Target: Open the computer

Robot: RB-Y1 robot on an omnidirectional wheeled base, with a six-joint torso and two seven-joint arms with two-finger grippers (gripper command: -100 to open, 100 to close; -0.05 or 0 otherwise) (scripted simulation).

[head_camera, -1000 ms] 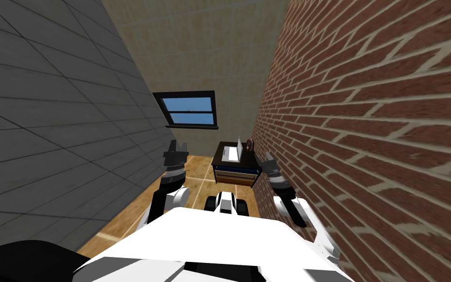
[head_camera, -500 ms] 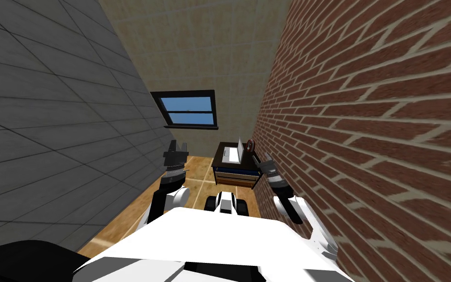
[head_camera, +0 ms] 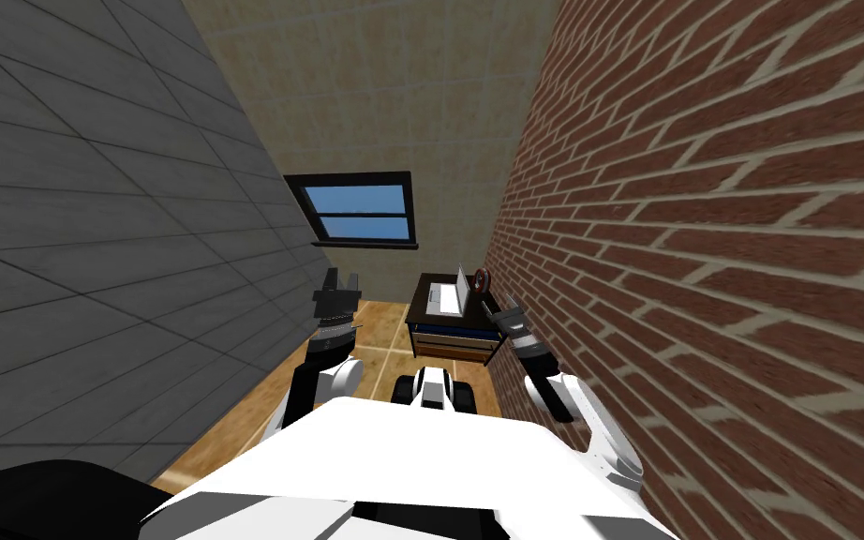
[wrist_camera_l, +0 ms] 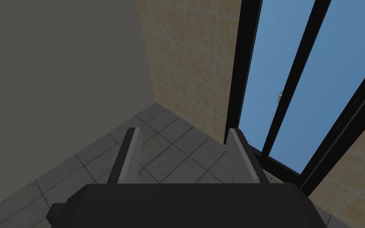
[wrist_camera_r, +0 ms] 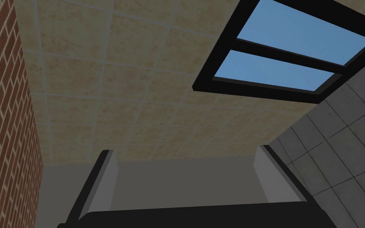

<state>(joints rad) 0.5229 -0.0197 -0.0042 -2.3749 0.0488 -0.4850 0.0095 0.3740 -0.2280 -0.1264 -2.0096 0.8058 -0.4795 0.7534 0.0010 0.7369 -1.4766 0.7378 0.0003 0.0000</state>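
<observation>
both claws hang spread and empty: left claw [head_camera: 339, 277] by the grey wall [head_camera: 93, 234], right claw [head_camera: 499, 303] just short of the counter [head_camera: 454, 339]. on it, against the brick wall [head_camera: 702, 234], sits the computer [head_camera: 443, 294], its lid [head_camera: 461, 280] seemingly half up. likely light, thin and hinged; nudge the lid's free edge gently.

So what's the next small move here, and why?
Probably tilt the right gripper down and reach toward the laptop on the desk. Its open fingers point up at the window, not at the laptop, though it is the nearer hand; the left gripper, also open, hangs off to the side.
</observation>
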